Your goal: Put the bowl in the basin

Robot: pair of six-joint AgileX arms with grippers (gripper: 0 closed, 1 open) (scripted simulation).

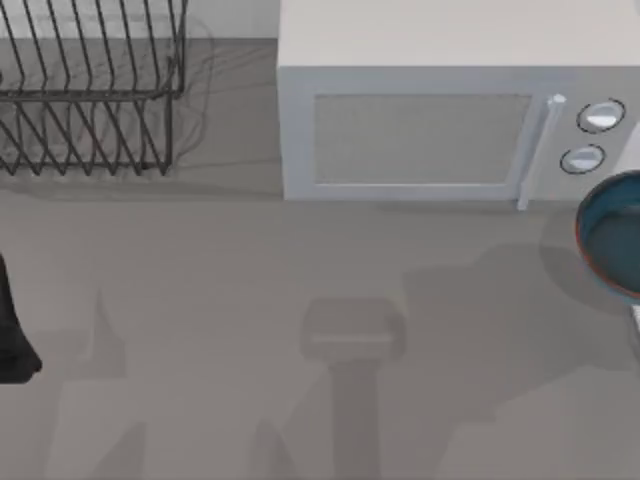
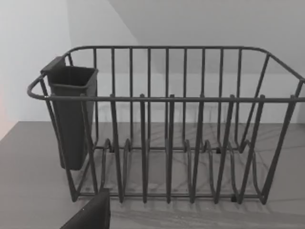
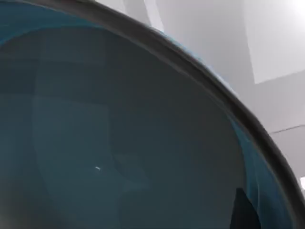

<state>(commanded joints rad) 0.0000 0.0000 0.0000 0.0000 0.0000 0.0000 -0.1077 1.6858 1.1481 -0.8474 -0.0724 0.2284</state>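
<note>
Filling the right wrist view, closest of anything, is the glossy blue inside of the bowl, which sits at the tabletop's right edge, just beside the microwave's knobs. Largest is that microwave at the back, then the wire dish rack at back left. Whether the right hand grips the bowl, or how far it is open, I cannot tell. Carrying it well means keeping it level and clearing the microwave's front. Left arm waits at the left edge.
</note>
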